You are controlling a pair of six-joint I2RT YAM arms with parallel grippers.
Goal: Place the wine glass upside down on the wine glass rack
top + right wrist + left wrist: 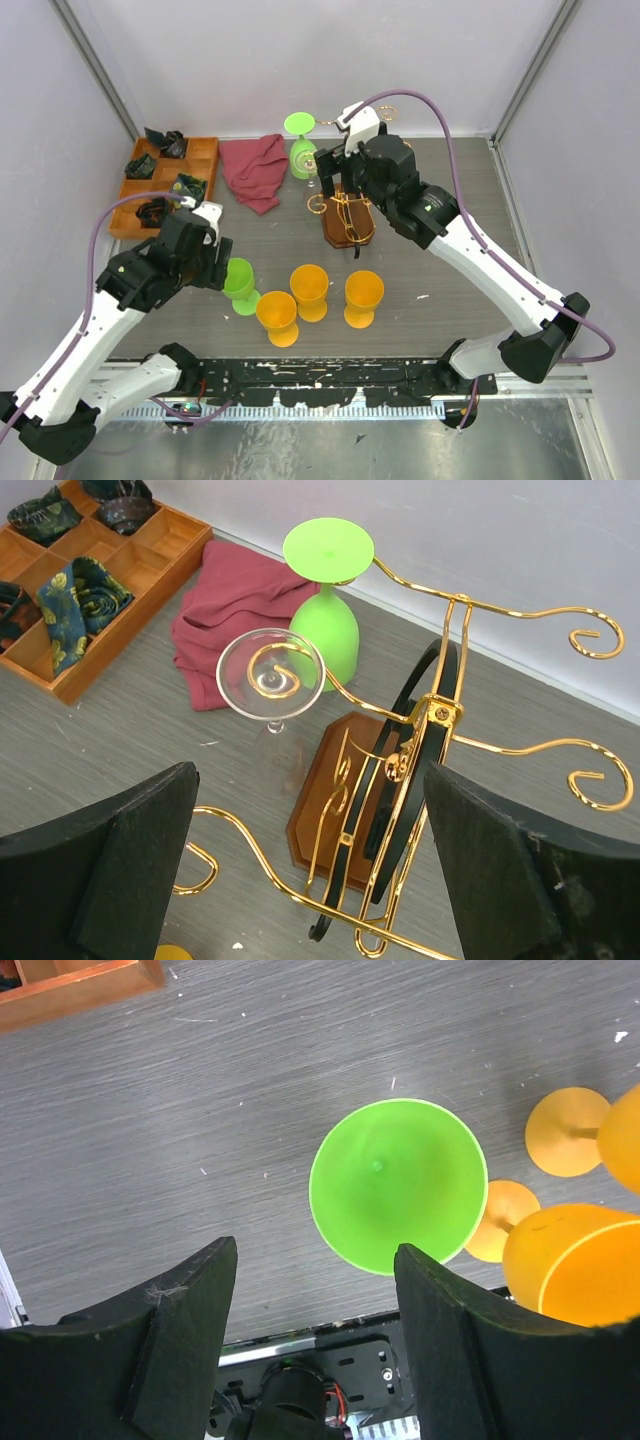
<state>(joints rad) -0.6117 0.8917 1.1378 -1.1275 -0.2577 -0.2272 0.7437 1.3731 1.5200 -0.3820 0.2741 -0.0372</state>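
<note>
A green wine glass [240, 282] stands upright on the table, its open bowl [397, 1185] seen from above. My left gripper [220, 268] is open just beside it; in the left wrist view the bowl lies just past the fingertips [410, 1260], close to the right one, and nothing is between the jaws. The gold wire wine glass rack [348, 218] stands mid-table. A second green glass [325, 630] and a clear glass [270, 670] hang upside down from its left arms. My right gripper [310, 780] is wide open above the rack [440, 715], holding nothing.
Three orange glasses [310, 290] stand upright right of the green one, one bowl close by [590, 1270]. A red cloth [255, 170] and a compartmented wooden tray [200, 160] lie at the back left. The rack's right scroll arms [590, 640] hold nothing.
</note>
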